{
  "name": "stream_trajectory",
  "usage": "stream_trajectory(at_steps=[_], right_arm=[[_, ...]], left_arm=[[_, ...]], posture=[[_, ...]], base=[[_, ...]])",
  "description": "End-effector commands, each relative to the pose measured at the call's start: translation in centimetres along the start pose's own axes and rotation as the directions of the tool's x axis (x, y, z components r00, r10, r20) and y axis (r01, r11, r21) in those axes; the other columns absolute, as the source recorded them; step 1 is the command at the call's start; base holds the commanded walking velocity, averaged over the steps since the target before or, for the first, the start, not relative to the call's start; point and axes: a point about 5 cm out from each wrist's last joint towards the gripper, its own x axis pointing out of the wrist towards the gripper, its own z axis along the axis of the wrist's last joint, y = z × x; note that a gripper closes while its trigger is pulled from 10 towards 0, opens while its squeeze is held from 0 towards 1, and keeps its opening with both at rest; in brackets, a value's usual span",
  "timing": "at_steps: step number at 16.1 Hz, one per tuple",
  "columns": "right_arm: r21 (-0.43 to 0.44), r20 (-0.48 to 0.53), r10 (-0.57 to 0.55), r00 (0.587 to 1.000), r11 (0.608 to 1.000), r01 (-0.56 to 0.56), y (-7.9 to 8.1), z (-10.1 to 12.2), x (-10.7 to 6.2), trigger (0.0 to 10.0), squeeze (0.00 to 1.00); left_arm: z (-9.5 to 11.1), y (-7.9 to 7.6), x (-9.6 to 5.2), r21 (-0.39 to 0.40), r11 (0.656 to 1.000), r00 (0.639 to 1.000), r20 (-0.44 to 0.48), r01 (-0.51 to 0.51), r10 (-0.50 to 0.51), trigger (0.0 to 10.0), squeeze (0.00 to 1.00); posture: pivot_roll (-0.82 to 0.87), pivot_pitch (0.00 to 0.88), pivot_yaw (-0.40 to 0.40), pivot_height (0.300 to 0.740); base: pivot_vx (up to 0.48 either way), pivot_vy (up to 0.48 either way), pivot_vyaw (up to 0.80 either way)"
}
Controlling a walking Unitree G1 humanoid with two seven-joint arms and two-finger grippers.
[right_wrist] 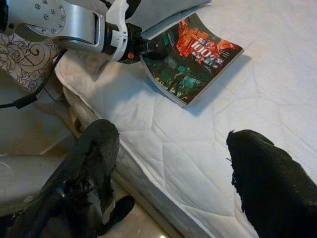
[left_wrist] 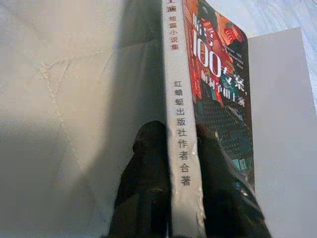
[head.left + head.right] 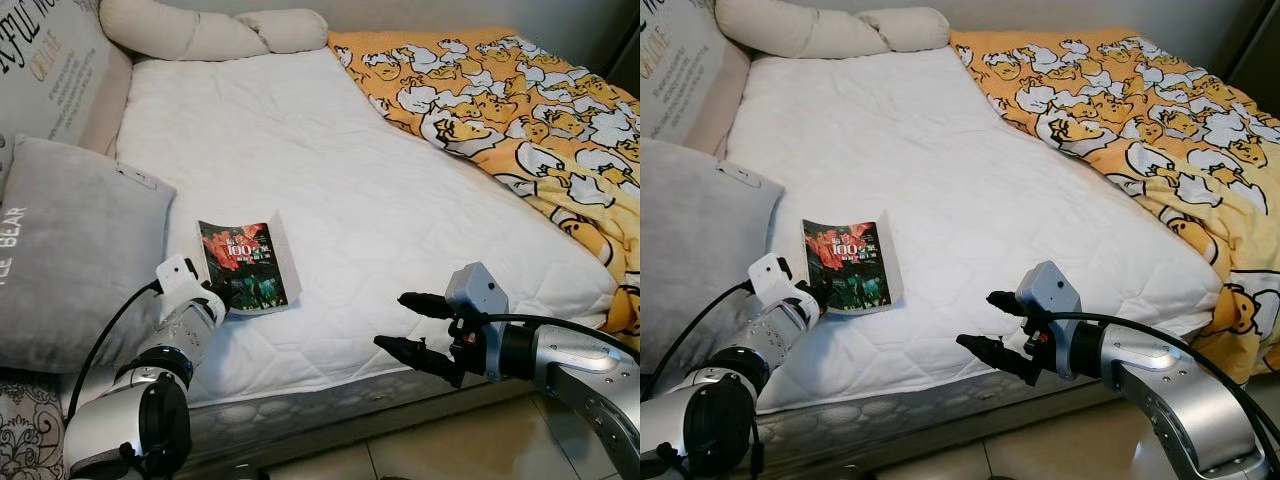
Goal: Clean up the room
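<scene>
Pinching the book (image 3: 248,266) by its spine near the mattress's (image 3: 330,190) front edge, the left gripper (image 3: 222,297) is clamped — likely for lifting; right gripper (image 3: 412,324) waits, fingers apart.

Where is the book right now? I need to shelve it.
The book lies near the front edge of the white mattress, on the robot's left, beside the grey pillow; the left gripper is clamped on its spine.

Book (image 3: 245,265) on mattress (image 3: 330,190) near front edge, pillow (image 3: 70,265) left, blanket (image 3: 520,110) right
</scene>
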Motion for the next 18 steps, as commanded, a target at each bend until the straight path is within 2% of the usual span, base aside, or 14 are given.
stream_trajectory(at_steps=[1,4,9,11,13,15,16,17,18], right_arm=[[-0.021,-0.01,-0.007,1.0,1.0,0.006,-0.1,0.3,0.0,10.0,0.0],[-0.023,-0.01,-0.011,1.0,1.0,0.01,-0.3,0.2,0.0,10.0,0.0],[-0.014,-0.007,-0.006,1.0,1.0,0.006,-0.3,0.0,0.5,10.0,0.0],[-0.004,0.008,-0.013,1.0,1.0,0.013,-0.3,-0.1,0.8,10.0,0.0],[0.002,0.027,-0.043,0.999,0.999,0.043,-0.4,-0.3,1.2,10.0,0.0],[0.004,0.051,-0.122,0.991,0.993,0.122,-0.9,-0.4,1.4,10.0,0.0],[0.04,0.067,-0.241,0.968,0.97,0.238,-1.6,-0.6,1.7,10.0,0.0],[0.058,0.076,-0.314,0.946,0.949,0.31,-2.1,-0.7,1.9,10.0,0.0],[0.075,0.093,-0.39,0.916,0.92,0.384,-2.5,-0.7,2.0,10.0,0.43]], left_arm=[[0.2,-0.6,0.1,0.008,1.0,1.0,0.0,0.009,-0.009,10.0,1.0],[0.1,-0.6,0.1,0.056,0.998,1.0,-0.008,0.015,-0.015,10.0,1.0],[1.5,1.4,-0.3,0.238,0.971,0.999,0.006,-0.033,0.033,10.0,1.0],[2.5,1.9,-0.4,0.282,0.959,0.999,0.017,-0.035,0.031,10.0,1.0],[3.2,2.0,-0.6,0.326,0.945,1.0,0.02,0.012,-0.02,10.0,1.0],[3.7,0.8,-0.6,0.397,0.911,0.988,0.051,0.111,-0.143,10.0,1.0],[4.4,-0.6,-0.8,0.45,0.879,0.962,0.133,0.156,-0.239,10.0,1.0],[4.7,-1.4,-1.1,0.465,0.868,0.941,0.182,0.173,-0.285,10.0,1.0],[4.6,-2.3,-1.5,0.477,0.856,0.917,0.216,0.2,-0.335,10.0,1.0]], posture=[[-0.2,0.0,-0.018,0.74],[-0.19,0.0,-0.027,0.74],[-0.15,0.0,-0.037,0.74],[-0.14,0.0,-0.034,0.74],[-0.11,0.0,-0.006,0.74],[-0.1,0.0,0.015,0.74],[-0.09,0.0,0.027,0.74],[-0.08,0.0,0.033,0.74],[-0.07,0.0,0.044,0.74]], base=[[0.0,0.0,0.0],[0.0,0.0,0.0],[0.0,0.0,0.0],[0.0,0.0,0.0],[0.0,0.0,0.0],[0.0,0.0,0.0],[0.0,0.0,0.0],[0.0,0.0,0.0],[0.0,0.0,0.0]])
